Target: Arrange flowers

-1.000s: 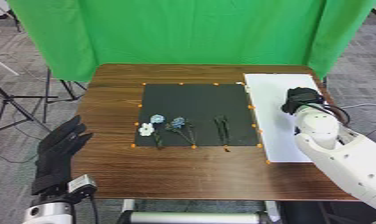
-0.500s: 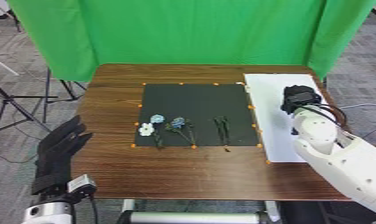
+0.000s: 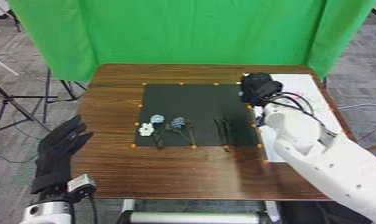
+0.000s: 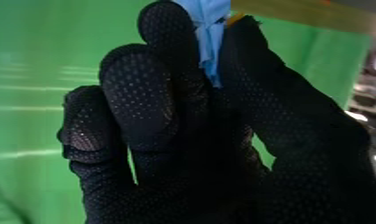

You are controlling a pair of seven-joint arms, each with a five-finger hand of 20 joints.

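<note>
Ease the light-blue piece [image 4: 207, 40], pinched in the right hand's fingers [image 4: 138, 100], gently onto the black mat [image 3: 189, 100] mid-frame, clear of the flowers [image 3: 146, 130].

In the head view a green curtain [image 3: 202, 35] hangs at twelve o'clock, beyond the brown wooden table [image 3: 167, 175] – grey carpet [image 3: 14, 175] lies around, with a black stand [image 3: 8, 97] at nine o'clock, a pale cable [image 3: 360, 105] near three – and a pale bar [image 3: 193, 218] at six
</note>
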